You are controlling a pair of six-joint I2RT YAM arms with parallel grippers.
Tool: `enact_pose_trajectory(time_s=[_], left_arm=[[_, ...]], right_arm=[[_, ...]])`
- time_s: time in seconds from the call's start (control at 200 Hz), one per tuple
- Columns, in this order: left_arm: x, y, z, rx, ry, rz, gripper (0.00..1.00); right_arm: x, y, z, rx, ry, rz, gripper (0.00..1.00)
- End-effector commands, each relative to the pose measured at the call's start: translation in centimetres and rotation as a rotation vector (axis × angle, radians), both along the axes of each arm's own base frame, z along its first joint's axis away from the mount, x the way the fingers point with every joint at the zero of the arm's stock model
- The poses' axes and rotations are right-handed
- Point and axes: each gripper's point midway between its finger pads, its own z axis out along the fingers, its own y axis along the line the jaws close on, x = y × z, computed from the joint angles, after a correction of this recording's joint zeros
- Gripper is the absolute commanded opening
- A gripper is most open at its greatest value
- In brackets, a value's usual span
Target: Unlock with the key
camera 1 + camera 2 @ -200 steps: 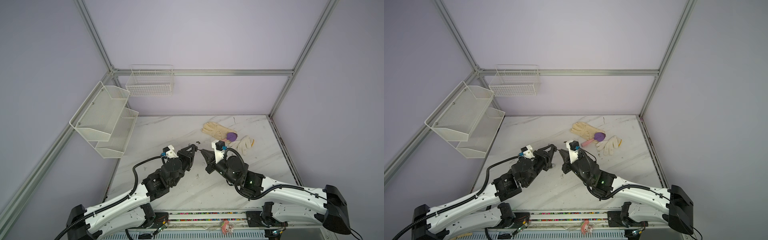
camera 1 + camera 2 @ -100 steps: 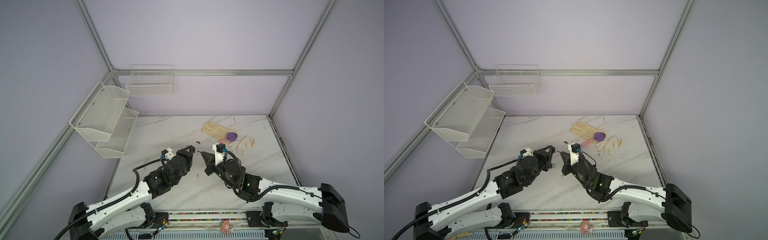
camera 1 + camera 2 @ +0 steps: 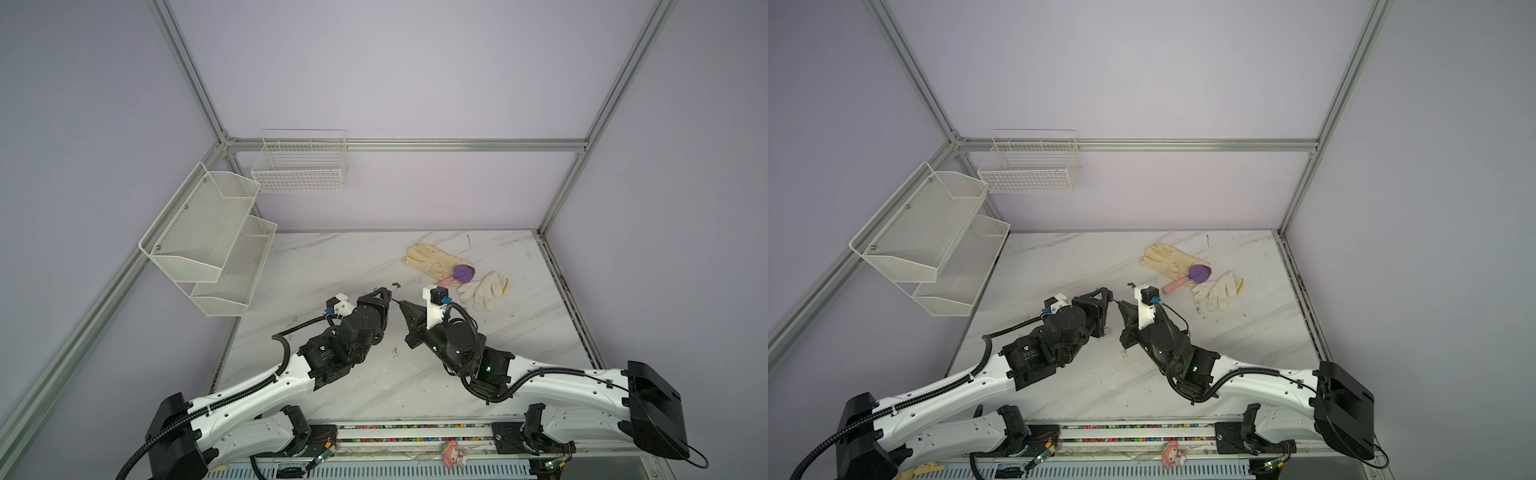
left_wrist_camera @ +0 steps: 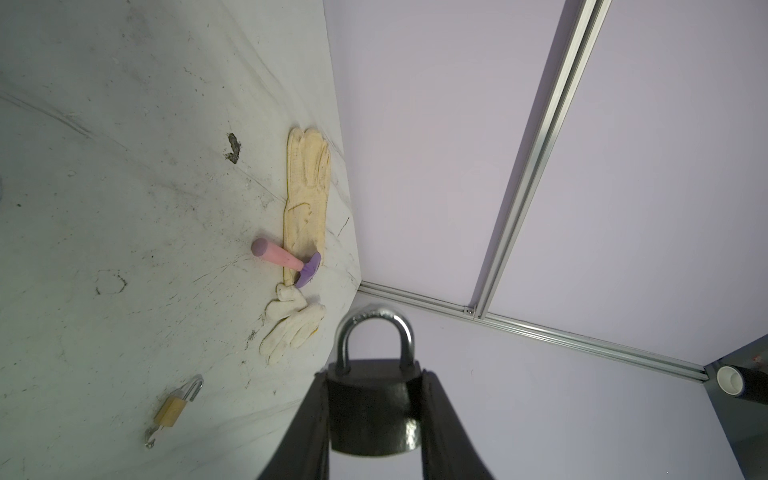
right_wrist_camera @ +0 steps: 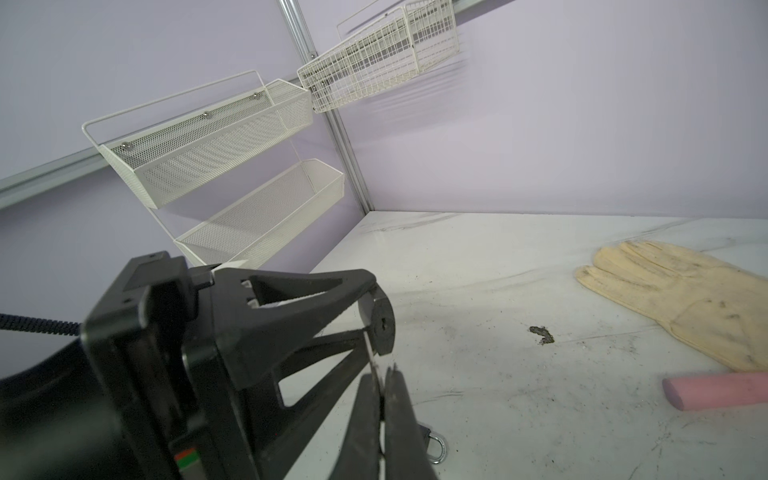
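Observation:
A black padlock (image 4: 372, 409) with a silver shackle sits between the fingers of my left gripper (image 4: 374, 378), which is shut on its body, shackle pointing outward. The right wrist view shows the padlock's underside (image 5: 383, 326) with its keyhole. My right gripper (image 5: 381, 374) is shut on a thin metal key (image 5: 371, 353). The key's blade reaches the edge of that underside; I cannot tell if it is in the keyhole. In both top views the left gripper (image 3: 384, 297) (image 3: 1106, 297) and right gripper (image 3: 401, 305) (image 3: 1120, 305) meet tip to tip above the table's middle.
A brass padlock (image 4: 174, 405) lies on the marble table (image 3: 332, 266) below the grippers. Behind to the right lie a yellow glove (image 3: 432, 259), a white glove (image 3: 484, 291) and a purple trowel with a pink handle (image 3: 463, 274). A two-tier white rack (image 3: 208, 241) and a wire basket (image 3: 299, 166) hang on the walls.
The left arm drew back a little and came forward again. The right gripper's tip shifted slightly toward the left one. Both grips look unchanged.

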Motion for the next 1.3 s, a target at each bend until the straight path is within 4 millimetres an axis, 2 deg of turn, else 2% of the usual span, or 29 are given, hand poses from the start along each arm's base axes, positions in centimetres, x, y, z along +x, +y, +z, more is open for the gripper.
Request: enact_pose_trajectory(time_s=[0.0, 0.165, 0.37, 0.51, 0.645, 0.855, 1.05, 1.295], left_arm=[[0.1, 0.1, 6.8, -0.130, -0.108, 0.008, 0.00], [0.3, -0.9, 7.0, -0.153, -0.111, -0.022, 0.00], [0.3, -1.4, 7.2, -0.157, -0.105, -0.043, 0.00], [0.3, -1.4, 7.2, -0.166, -0.108, -0.045, 0.00], [0.2, -1.5, 7.2, -0.168, -0.107, -0.048, 0.00], [0.3, -1.4, 7.3, -0.171, -0.110, -0.039, 0.00], [0.4, -1.5, 7.3, -0.172, -0.108, -0.041, 0.00], [0.5, -1.9, 7.3, -0.179, -0.108, -0.050, 0.00]], right_arm=[[0.4, -1.3, 0.7, 0.038, -0.025, -0.029, 0.00], [0.3, 0.0, 1.0, 0.051, -0.059, 0.020, 0.00], [1.0, -0.6, 2.1, 0.063, -0.102, -0.007, 0.00], [1.4, -0.6, 0.8, 0.029, -0.095, -0.012, 0.00], [1.8, -1.1, 0.3, 0.018, -0.097, -0.025, 0.00], [1.3, -0.5, 0.1, 0.016, -0.111, 0.017, 0.00], [1.2, -1.2, 1.6, 0.055, -0.157, 0.001, 0.00], [1.2, -0.7, 1.4, 0.043, -0.169, 0.011, 0.00]])
